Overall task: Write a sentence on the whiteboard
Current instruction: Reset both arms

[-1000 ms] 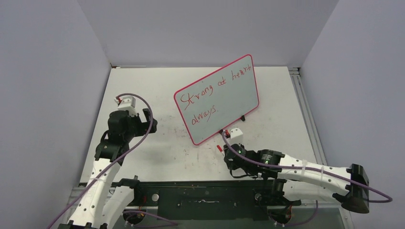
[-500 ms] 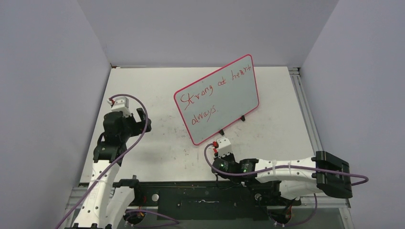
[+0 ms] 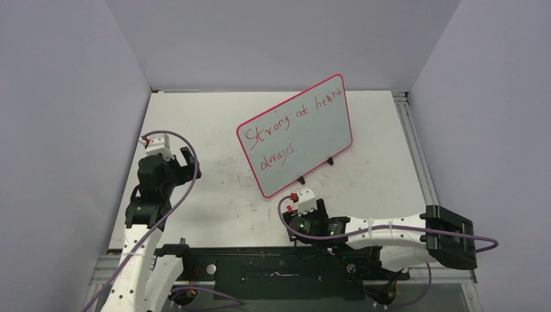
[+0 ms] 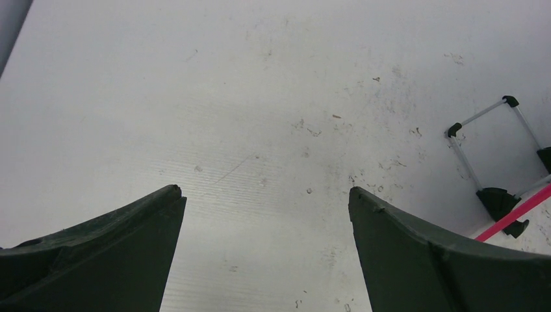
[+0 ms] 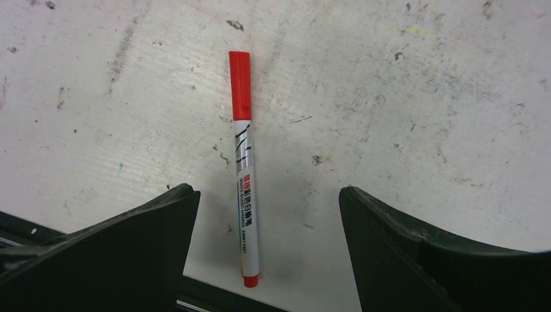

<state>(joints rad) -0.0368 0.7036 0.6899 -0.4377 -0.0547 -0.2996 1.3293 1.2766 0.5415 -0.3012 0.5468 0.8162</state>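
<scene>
The whiteboard (image 3: 305, 140) stands tilted on its two black feet at mid-table, pink-red rim all round. The sentence (image 3: 286, 127), in red marker, reads "Strong at heart always" in two lines. My right gripper (image 5: 266, 190) is open, low over the table's near edge in front of the board. A red-capped marker (image 5: 245, 175) lies loose on the table between its fingers, touching neither. In the top view the right gripper (image 3: 300, 226) hides all but the marker's red cap. My left gripper (image 3: 185, 162) is open and empty over bare table, left of the board.
In the left wrist view my left gripper (image 4: 264, 190) hangs over scuffed tabletop, with the whiteboard's rim (image 4: 516, 212) and wire stand (image 4: 484, 149) at the right edge. The black front rail (image 3: 273, 266) runs just behind the marker's tail. Grey walls enclose the table on three sides.
My right gripper went from shut to open, and the marker now lies free on the table. The right arm came down toward the table. The left arm drifted left.
</scene>
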